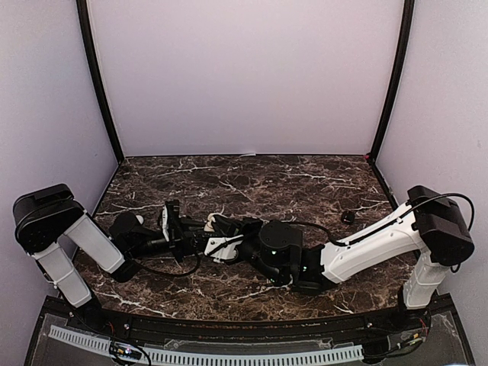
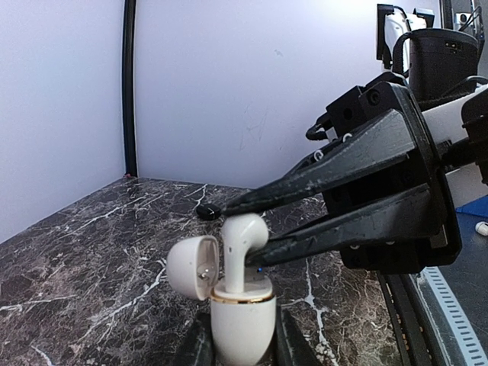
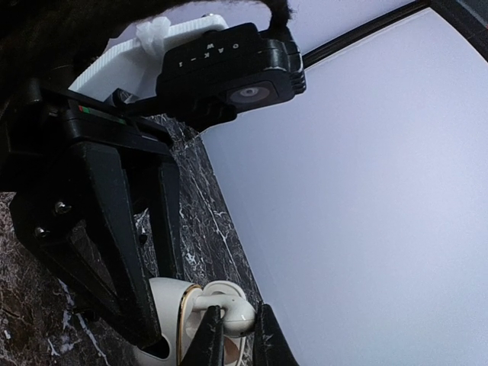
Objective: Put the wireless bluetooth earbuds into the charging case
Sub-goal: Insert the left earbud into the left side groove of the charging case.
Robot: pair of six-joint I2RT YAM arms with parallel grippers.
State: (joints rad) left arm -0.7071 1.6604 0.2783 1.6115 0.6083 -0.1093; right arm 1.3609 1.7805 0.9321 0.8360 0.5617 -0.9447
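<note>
Insertion underway: the left gripper (image 2: 242, 339) is clamping the charging case (image 2: 242, 316) between its fingers. The right gripper (image 2: 241, 232) is pinching 1 earbud (image 2: 244, 229), its stem entering the case below the fingertips. Next probably calls for pressing straight down.

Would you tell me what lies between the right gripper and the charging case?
A white earbud, stem down in the case; the left wrist view shows it.
</note>
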